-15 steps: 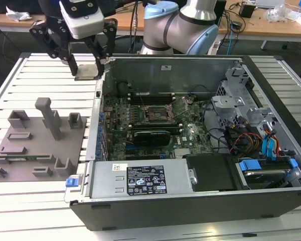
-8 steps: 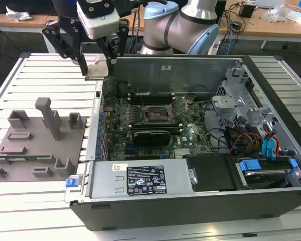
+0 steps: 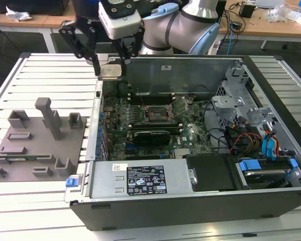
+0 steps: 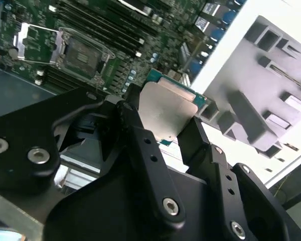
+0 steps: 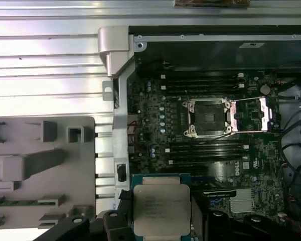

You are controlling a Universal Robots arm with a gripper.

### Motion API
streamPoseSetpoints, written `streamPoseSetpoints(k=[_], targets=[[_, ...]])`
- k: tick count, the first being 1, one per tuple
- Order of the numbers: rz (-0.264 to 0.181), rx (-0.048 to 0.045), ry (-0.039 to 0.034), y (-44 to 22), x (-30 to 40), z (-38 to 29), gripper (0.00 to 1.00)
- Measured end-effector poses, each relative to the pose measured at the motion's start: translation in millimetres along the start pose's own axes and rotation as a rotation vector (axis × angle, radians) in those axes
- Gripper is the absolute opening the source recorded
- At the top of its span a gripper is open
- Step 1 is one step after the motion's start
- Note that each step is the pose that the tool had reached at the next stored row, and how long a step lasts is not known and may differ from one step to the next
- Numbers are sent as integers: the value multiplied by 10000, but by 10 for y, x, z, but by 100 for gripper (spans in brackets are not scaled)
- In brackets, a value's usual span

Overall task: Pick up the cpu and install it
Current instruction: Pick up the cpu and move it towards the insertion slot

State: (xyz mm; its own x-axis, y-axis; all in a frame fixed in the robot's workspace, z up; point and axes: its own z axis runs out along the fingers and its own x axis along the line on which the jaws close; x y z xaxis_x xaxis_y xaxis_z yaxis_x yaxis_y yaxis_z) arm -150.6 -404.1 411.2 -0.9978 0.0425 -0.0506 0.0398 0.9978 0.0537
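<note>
My gripper (image 3: 111, 70) is shut on the cpu (image 3: 111, 71), a flat silver square with a thin green rim, held by two opposite edges. It hangs in the air over the far corner of the open computer case, on the exterior view's left. Both wrist views show the black fingers (image 4: 135, 128) clamping the cpu (image 4: 168, 113) (image 5: 160, 208) from either side. The dark square socket (image 3: 158, 114) (image 5: 206, 118) (image 4: 80, 52) sits mid-motherboard, its metal frame flipped open. The cpu is apart from the socket, well above the board.
A grey tray (image 3: 35, 150) (image 5: 40, 165) with raised plastic blocks lies on the slatted table at the exterior view's left of the case. Inside the case (image 3: 190, 201) are memory slots, a power supply (image 3: 140, 178), drive cages and cables (image 3: 251, 135).
</note>
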Motion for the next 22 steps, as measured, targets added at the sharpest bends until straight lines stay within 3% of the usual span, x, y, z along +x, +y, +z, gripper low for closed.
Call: streamPoseSetpoints(k=[5, 8, 14, 22], targets=[[3, 4, 46, 13, -290, 22, 55], [3, 3, 58, 18, -380, 49, 55], [4, 2, 67, 23, -582, 211, 55], [4, 3, 67, 29, -724, 409, 55]])
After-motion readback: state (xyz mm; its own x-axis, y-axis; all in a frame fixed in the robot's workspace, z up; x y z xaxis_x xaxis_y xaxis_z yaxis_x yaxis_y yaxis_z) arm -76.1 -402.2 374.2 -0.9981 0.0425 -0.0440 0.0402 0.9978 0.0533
